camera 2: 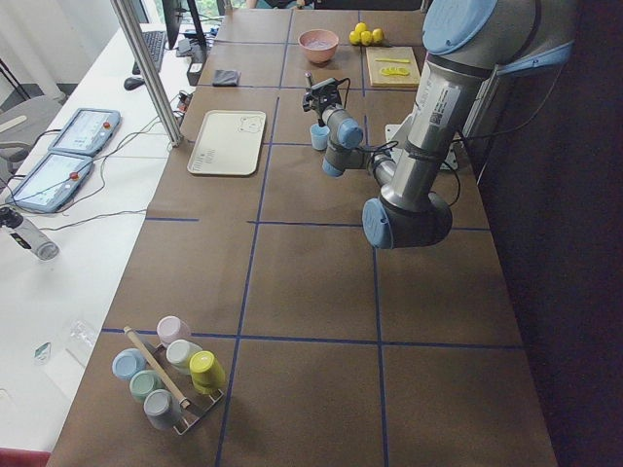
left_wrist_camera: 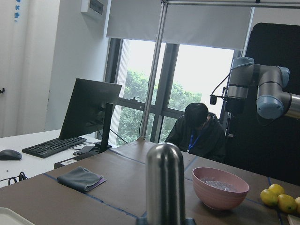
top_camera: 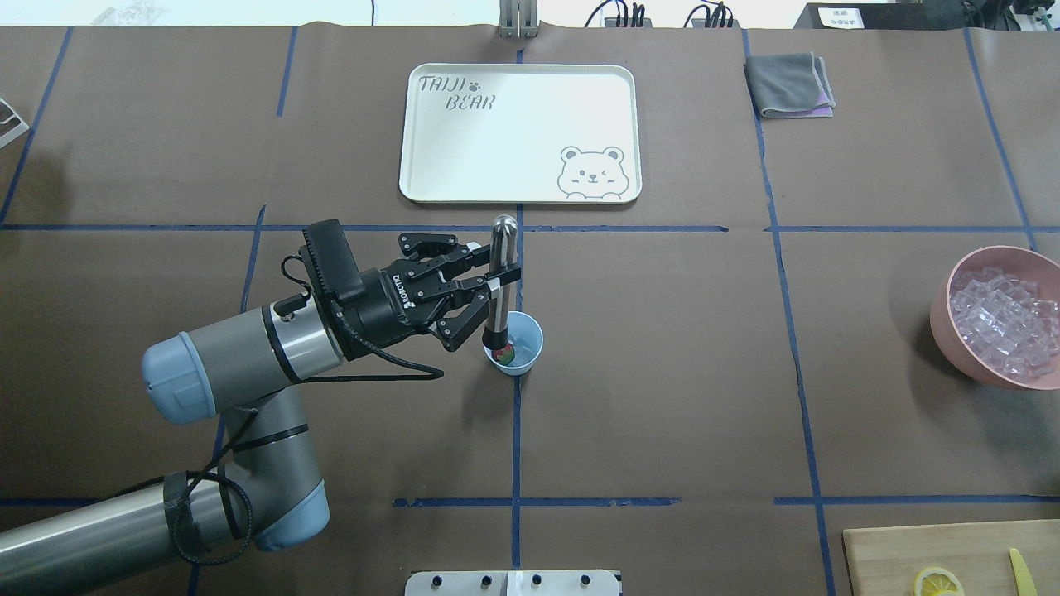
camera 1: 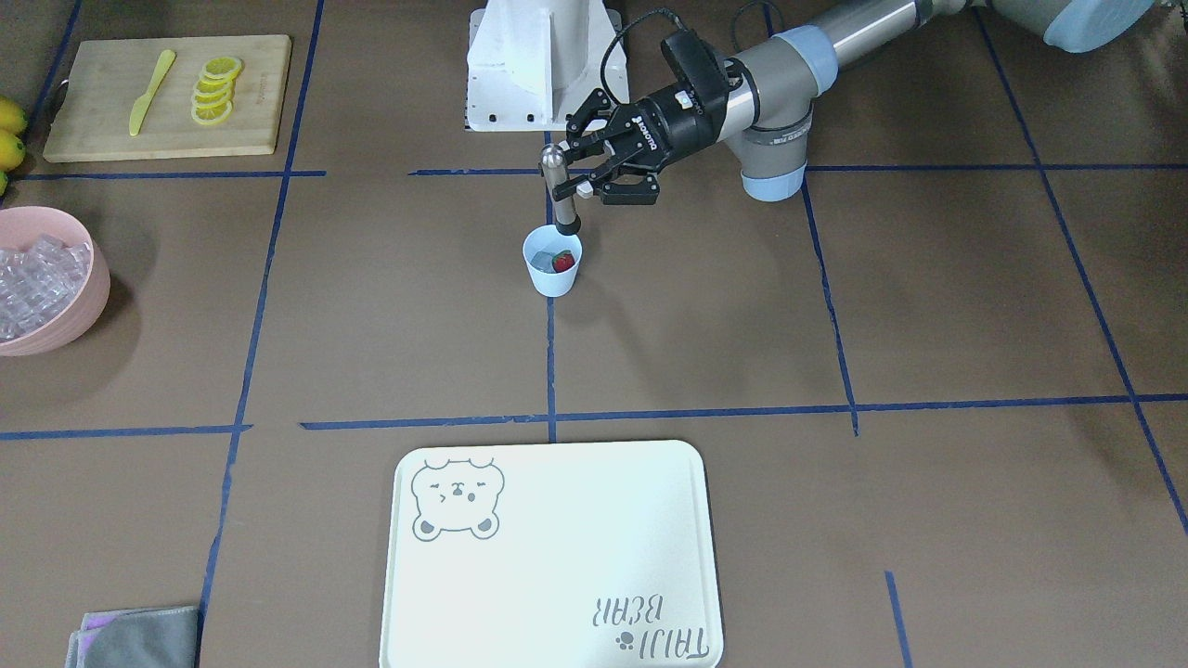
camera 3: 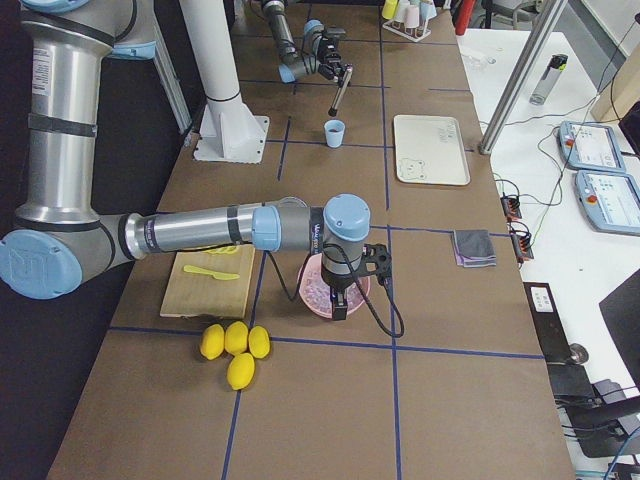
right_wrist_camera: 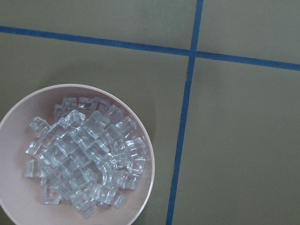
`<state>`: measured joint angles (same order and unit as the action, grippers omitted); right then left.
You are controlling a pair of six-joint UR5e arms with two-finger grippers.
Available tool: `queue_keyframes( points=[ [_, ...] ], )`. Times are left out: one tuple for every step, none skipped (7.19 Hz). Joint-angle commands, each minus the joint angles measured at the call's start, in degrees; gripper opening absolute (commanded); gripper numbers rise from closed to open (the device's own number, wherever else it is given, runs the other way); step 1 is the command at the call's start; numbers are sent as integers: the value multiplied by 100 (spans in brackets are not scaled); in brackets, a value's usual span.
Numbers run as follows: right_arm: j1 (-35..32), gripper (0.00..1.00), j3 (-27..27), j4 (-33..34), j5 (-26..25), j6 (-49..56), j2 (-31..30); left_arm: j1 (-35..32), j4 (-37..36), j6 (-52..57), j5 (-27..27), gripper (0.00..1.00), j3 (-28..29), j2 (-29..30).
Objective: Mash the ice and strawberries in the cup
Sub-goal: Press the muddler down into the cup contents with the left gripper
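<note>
Now, front-on, my left hand [camera 1: 568, 190] is clamped on an upright steel muddler [camera 1: 554, 165], its tip at the rim of the cup [camera 1: 552, 280] on the table [camera 1: 835, 325], strawberry [camera 1: 563, 263] and ice [camera 1: 544, 257] inside; from the right end, my right hand [camera 3: 339, 304] hangs over the pink bowl [camera 3: 308, 292], opening not discernible.

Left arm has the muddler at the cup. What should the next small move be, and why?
Probably lower the muddler straight down into the cup. The left gripper is shut on its shaft, and its dark tip sits about at the cup's rim, seemingly not yet pressing the strawberry, which looks whole beside what seems to be ice.
</note>
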<state>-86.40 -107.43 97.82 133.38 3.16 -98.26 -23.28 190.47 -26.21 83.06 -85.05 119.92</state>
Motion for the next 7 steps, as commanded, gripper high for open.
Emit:
queue_keyframes(
  points=[
    [0, 99, 11, 0, 4, 9, 0, 147, 16, 99, -237, 1, 260, 224],
    [0, 99, 29, 0, -5, 9, -9, 148, 16, 99, -238, 1, 270, 216],
    [0, 99, 29, 0, -5, 9, -9, 166, 51, 99, -255, 1, 418, 216],
    [0, 99, 38, 0, -5, 9, -9, 183, 295, 107, -273, 1, 698, 233],
    [0, 99, 38, 0, -5, 9, -9, 192, 402, 203, -282, 1, 857, 251],
    [0, 99, 38, 0, -5, 9, -9, 323, 411, 326, -343, 1, 911, 251],
    [0, 99, 38, 0, -5, 9, -9, 367, 420, 353, -430, 1, 920, 260]
  ],
)
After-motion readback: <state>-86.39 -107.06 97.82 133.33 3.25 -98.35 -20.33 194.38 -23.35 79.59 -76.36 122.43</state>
